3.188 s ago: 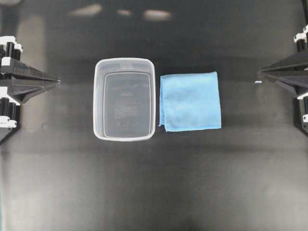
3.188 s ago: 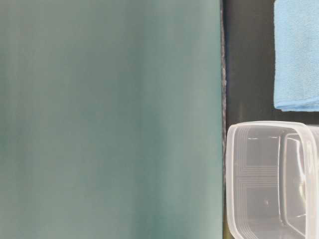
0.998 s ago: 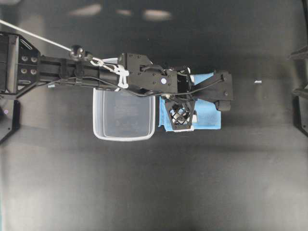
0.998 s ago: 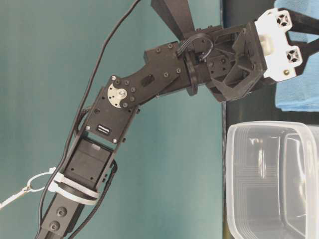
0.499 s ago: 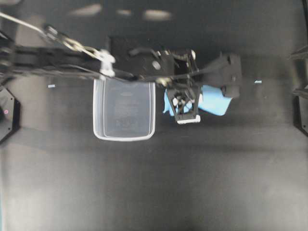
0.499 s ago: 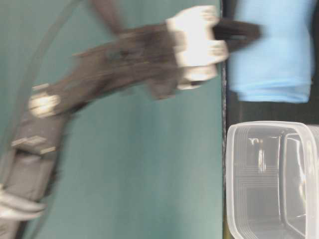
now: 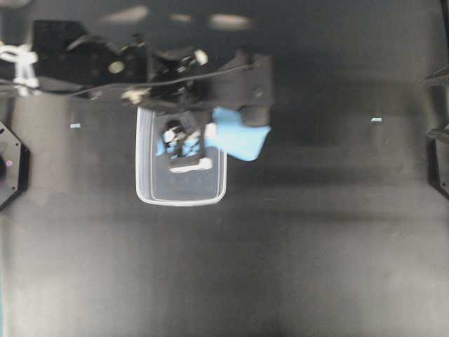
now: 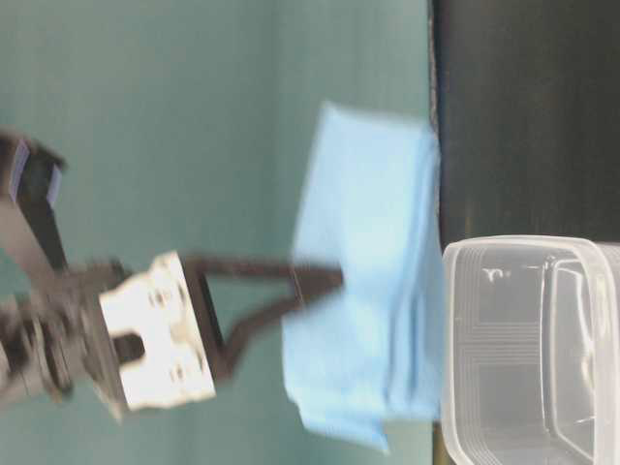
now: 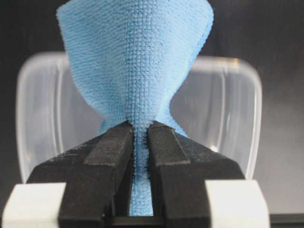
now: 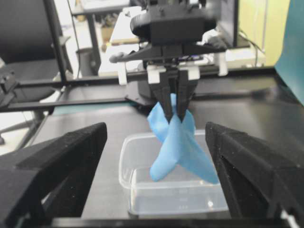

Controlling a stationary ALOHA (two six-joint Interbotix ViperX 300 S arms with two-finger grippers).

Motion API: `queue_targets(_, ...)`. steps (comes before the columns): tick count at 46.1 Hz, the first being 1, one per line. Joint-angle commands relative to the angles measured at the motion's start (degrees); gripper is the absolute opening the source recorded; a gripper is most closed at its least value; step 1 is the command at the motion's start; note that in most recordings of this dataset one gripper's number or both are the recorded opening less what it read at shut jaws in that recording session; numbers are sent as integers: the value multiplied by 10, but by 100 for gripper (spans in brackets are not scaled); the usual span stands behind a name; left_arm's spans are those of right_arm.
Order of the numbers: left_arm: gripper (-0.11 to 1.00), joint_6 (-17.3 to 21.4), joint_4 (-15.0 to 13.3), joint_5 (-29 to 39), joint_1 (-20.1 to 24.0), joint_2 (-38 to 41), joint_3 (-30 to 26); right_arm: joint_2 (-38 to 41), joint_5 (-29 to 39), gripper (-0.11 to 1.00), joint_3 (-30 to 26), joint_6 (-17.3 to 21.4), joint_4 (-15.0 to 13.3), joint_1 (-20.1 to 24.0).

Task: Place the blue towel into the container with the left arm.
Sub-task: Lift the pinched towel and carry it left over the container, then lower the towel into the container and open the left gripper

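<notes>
Blue towel (image 9: 135, 61) lifted, pinched in closed left hand (image 9: 139, 137) | hung over container (image 7: 146, 189), frame centre-left | release left

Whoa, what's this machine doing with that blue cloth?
The left gripper has pinched the blue towel and holds it in the air above the clear container. The towel hangs bunched from the closed jaws, partly over the tub and partly out past its rim. It has not been let go yet. The right gripper sits open, holding nothing.
</notes>
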Motion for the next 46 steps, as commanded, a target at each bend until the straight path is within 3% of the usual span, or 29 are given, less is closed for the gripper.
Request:
queue_targets(1, 6, -1, 2, -19, -3, -39, 39, 4, -11, 80, -4, 2, 1, -2)
queue_targets(10, 6, 3, 2, -80, 0, -69, 96, 4, -12, 80, -4, 2, 2, -2)
queue_targets(29, 8, 6, 2, -126, 4, -62, 141, 5, -12, 80, -4, 2, 1, -2)
queue_targets(33, 25, 2, 2, -142, 5, -62, 149, 5, -12, 80, -4, 2, 1, -2)
queue_targets(41, 77, -3, 2, -180, 6, -68, 158, 5, -12, 80, -4, 2, 1, -2)
queue_targets(46, 91, -4, 2, -193, 6, -82, 158, 5, -12, 80, -4, 2, 1, -2)
